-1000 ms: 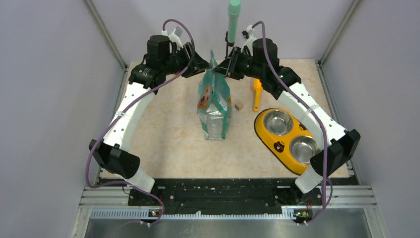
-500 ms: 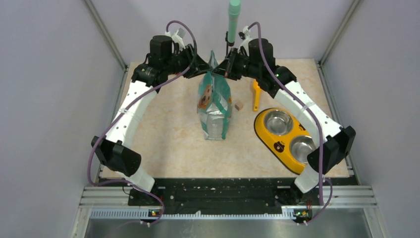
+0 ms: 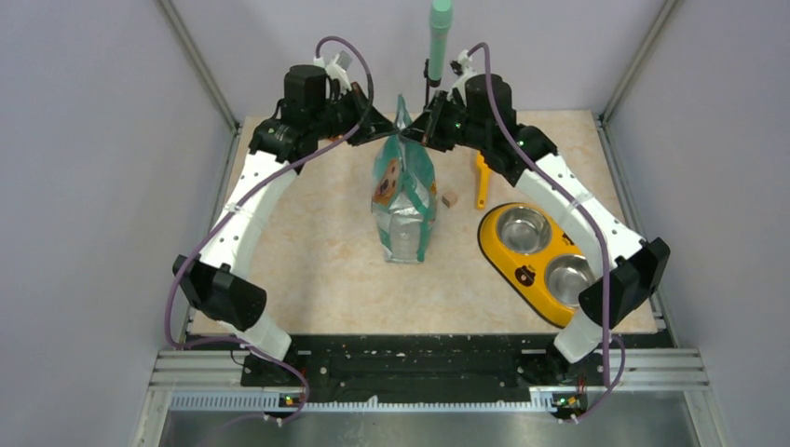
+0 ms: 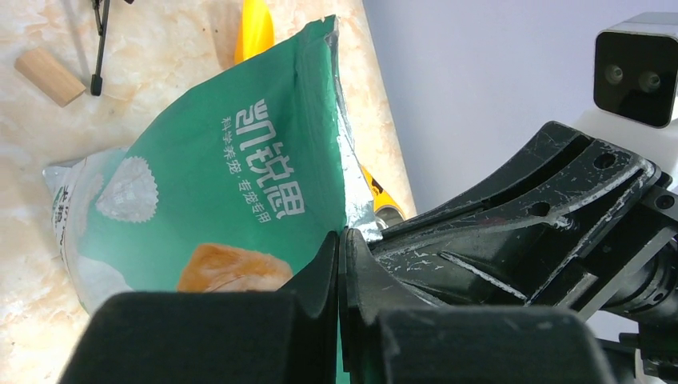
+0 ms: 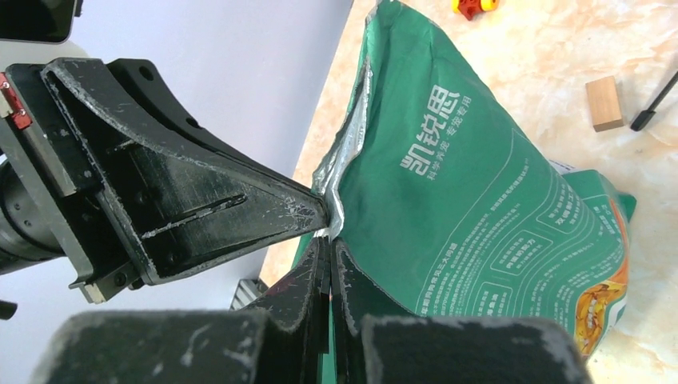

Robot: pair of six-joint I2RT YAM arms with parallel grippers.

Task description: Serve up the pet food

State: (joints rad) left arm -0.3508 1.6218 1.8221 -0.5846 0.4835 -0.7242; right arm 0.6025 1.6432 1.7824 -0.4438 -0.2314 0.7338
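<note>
Locate the pet food pouch (image 3: 402,191) standing upright at the rear centre of the surface (image 3: 317,251); the kibble itself is hidden from view. The left claw (image 3: 389,133) and right claw (image 3: 416,133) are each clamped on the pouch's top edge from opposite sides, with their tips almost meeting. Note the wooden cube (image 3: 449,199) lying just right of the pouch, then the yellow scoop (image 3: 483,177) beyond it. The yellow double feeder (image 3: 536,264) with two steel bowls sits further right, beside the right arm. A green pole (image 3: 439,37) stands behind the pouch, close to the right claw
</note>
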